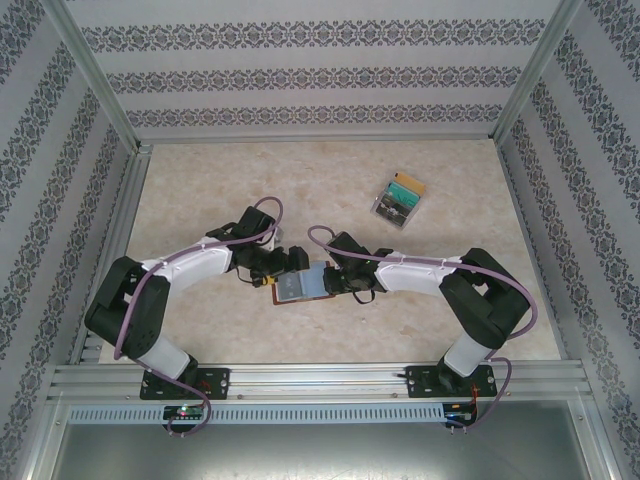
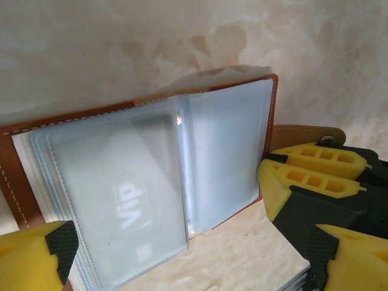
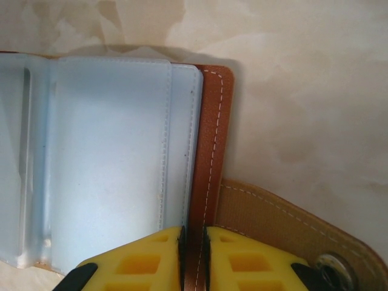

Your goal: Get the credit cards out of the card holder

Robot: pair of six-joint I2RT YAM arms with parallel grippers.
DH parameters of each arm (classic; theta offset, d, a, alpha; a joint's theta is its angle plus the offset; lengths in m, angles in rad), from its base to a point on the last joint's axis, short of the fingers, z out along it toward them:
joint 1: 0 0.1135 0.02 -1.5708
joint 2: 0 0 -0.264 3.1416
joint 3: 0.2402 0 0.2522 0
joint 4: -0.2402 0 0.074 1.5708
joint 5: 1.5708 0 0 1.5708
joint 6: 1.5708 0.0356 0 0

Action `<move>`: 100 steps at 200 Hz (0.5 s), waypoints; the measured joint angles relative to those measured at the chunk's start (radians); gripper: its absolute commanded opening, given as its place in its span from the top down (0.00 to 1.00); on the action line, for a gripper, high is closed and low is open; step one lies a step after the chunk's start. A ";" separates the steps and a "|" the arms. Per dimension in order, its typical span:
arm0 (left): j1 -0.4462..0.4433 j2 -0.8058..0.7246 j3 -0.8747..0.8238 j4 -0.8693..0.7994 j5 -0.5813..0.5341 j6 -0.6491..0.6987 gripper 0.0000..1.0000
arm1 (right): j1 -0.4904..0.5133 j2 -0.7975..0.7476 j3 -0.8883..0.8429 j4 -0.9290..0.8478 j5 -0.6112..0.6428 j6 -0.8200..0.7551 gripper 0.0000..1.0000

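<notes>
The card holder [image 1: 300, 285] lies spread open on the table between the two arms, brown leather with pale blue-grey sleeves [image 2: 224, 151]. A greyish credit card printed "Vip" [image 2: 121, 200] sits inside the front sleeve of the left stack. My left gripper [image 2: 188, 260] is open, its fingers wide apart at the near edge of that stack, nothing pinched. My right gripper [image 3: 193, 254] is shut on the holder's brown stitched edge [image 3: 212, 139], beside the tan snap tab [image 3: 285, 224]. In the left wrist view the right gripper's yellow fingers [image 2: 303, 182] clamp the holder's right side.
A clear plastic box [image 1: 398, 200] of coloured cards stands at the back right. Patterned walls and metal frame posts enclose the marble-look tabletop [image 1: 200, 190]. A metal rail [image 1: 320, 380] runs along the near edge.
</notes>
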 measured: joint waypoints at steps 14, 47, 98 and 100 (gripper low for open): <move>0.000 0.016 0.000 0.000 0.003 0.000 0.02 | 0.000 0.000 0.000 0.000 0.000 0.000 0.81; 0.000 0.048 0.000 0.001 0.005 0.000 0.02 | 0.000 0.000 0.000 0.000 0.000 0.000 0.81; 0.000 0.055 -0.006 0.038 0.029 -0.005 0.01 | 0.000 0.000 0.000 0.000 0.000 0.000 0.81; 0.000 0.055 -0.007 0.040 0.029 -0.005 0.01 | 0.000 0.000 0.000 0.000 0.000 0.000 0.81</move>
